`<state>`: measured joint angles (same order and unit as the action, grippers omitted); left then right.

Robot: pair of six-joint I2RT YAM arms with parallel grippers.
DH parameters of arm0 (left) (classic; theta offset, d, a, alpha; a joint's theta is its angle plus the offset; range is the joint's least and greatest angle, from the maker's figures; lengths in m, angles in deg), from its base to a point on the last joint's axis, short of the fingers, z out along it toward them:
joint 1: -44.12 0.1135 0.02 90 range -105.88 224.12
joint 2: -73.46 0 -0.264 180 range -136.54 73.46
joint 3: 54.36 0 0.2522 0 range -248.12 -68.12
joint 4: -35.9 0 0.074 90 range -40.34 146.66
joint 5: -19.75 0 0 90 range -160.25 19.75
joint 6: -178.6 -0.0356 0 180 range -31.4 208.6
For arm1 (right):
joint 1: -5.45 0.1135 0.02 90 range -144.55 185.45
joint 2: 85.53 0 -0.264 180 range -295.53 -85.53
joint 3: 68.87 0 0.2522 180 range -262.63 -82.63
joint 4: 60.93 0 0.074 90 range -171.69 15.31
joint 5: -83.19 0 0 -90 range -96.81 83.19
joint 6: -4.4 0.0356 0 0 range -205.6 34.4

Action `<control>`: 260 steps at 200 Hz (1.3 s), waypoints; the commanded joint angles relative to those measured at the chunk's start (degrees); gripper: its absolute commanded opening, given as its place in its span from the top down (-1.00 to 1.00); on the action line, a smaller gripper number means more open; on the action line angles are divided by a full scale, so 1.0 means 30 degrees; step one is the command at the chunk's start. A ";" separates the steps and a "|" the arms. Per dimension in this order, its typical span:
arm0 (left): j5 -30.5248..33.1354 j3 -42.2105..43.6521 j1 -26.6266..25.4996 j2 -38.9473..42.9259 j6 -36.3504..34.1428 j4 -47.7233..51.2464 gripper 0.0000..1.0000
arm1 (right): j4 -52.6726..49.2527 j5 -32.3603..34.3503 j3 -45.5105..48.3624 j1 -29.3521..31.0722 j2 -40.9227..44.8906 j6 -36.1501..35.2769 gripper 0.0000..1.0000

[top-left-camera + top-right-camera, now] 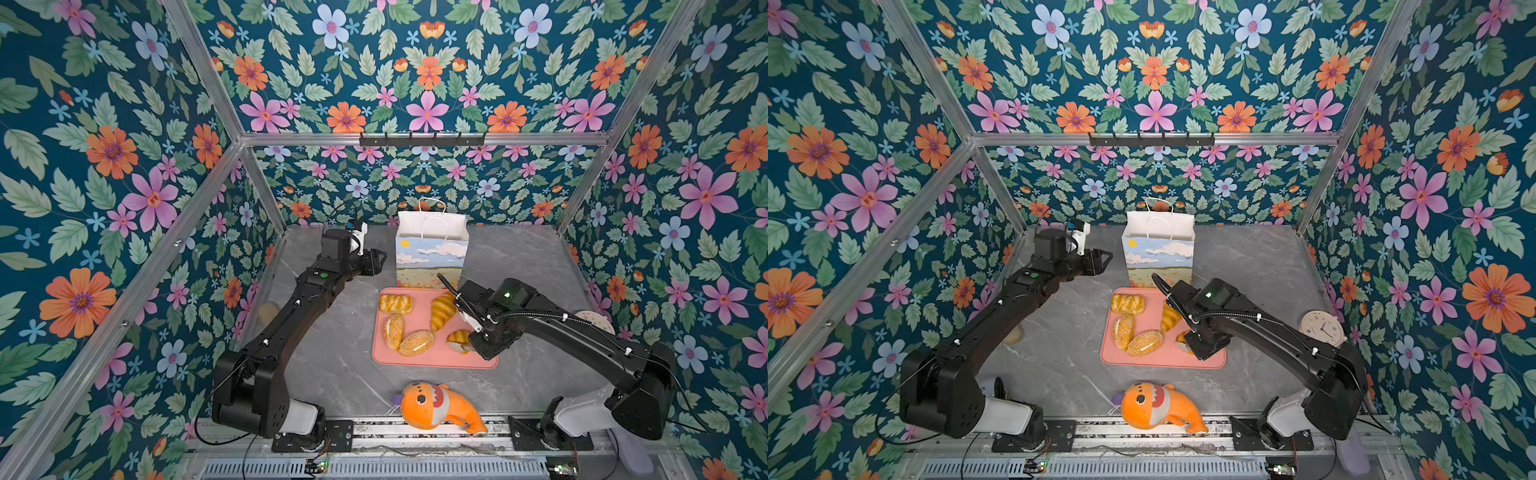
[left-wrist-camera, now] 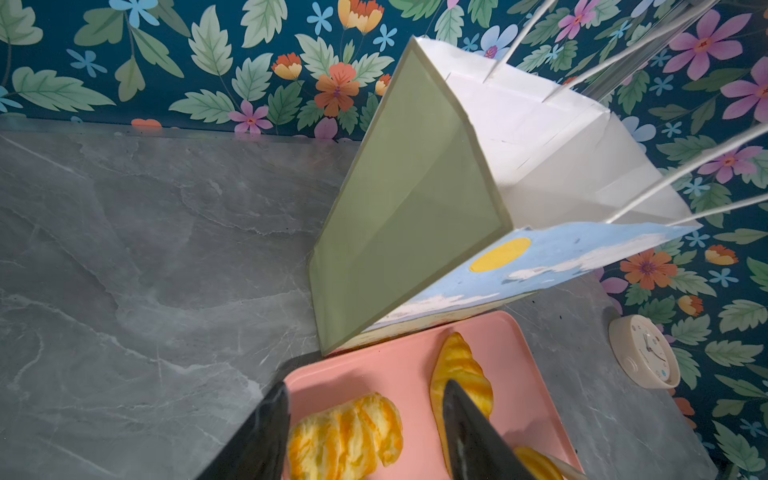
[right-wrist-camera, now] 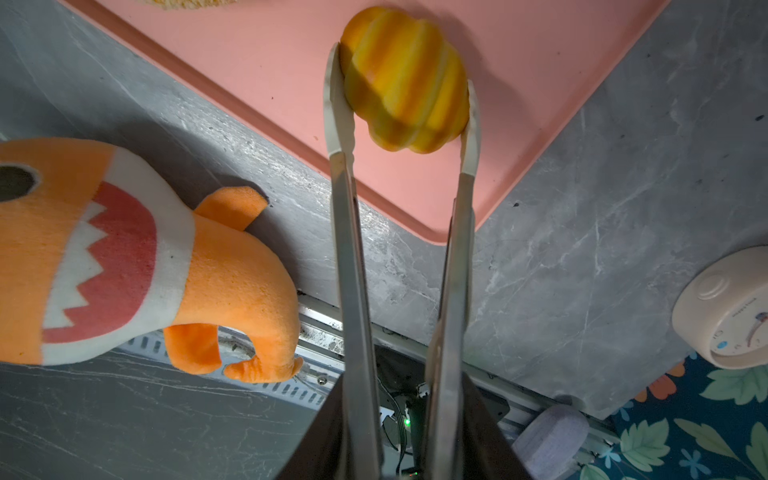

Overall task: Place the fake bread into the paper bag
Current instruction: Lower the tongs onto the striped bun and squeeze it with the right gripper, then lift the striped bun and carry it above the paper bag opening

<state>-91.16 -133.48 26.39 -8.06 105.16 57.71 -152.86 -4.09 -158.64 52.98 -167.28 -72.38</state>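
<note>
Grey marble table [image 1: 332,374] fills the lower middle of both top views. Paper bag [image 1: 432,253] stands upright at centre, mouth open, cord handles up. Pink tray [image 1: 440,358] lies just below it in frame, its upper edge at the bag's foot. Plush fish [image 1: 436,409] lies at bottom centre, apart from the tray.

My right arm crosses the tray's right side and hides much of it. Right gripper [image 3: 403,395] is clenched on tongs [image 3: 345,232]. Their tips pinch a striped pastry [image 3: 405,79] from both sides above the tray's corner; I cannot tell whether it is lifted.

The rest of the fake bread sits on the tray's left and middle: croissant [image 1: 441,311], braided bun [image 1: 395,303], two sesame rolls [image 1: 416,343]. Left gripper [image 1: 379,261] hangs just left of the bag, fingers spread, holding nothing. Clock [image 1: 1323,328] stands at right, beside my arm.
</note>
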 commanded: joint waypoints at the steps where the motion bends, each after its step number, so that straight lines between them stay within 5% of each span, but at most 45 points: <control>1: -0.0231 -0.0068 -0.0013 0.0063 0.0053 -0.0542 -0.20 | -0.0502 0.0521 -0.0343 0.0029 0.0595 -0.0006 0.36; 44: -0.0553 -0.0434 -0.0028 -0.0152 0.0318 -0.0663 -0.20 | -0.1548 0.1353 -0.1995 -0.1216 0.1822 -0.0227 0.38; 125: -0.0805 -0.1554 -0.0010 -0.0859 0.0699 -0.0467 -0.19 | -0.1370 0.0051 -0.6472 -0.8913 0.3124 -0.4485 0.39; 186: -0.0937 -0.3003 -0.0020 -0.1455 0.0694 -0.0059 -0.18 | -0.1642 -0.3104 -1.3571 -1.3173 -0.0418 -0.6909 0.32; 223: -0.0854 -0.3379 -0.0007 -0.1569 0.0693 -0.0048 -0.18 | -0.3246 -0.4932 -2.0447 -1.3293 -0.4234 -0.7080 0.36; 260: -0.0619 -0.3407 -0.0035 -0.1598 0.0605 -0.0019 -0.18 | -0.2648 -0.7968 -2.2954 -1.3264 -0.6060 -0.6292 0.38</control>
<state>-93.80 -143.34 26.34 -12.84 107.32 57.45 -160.75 -19.34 -224.58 13.04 -184.40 -92.14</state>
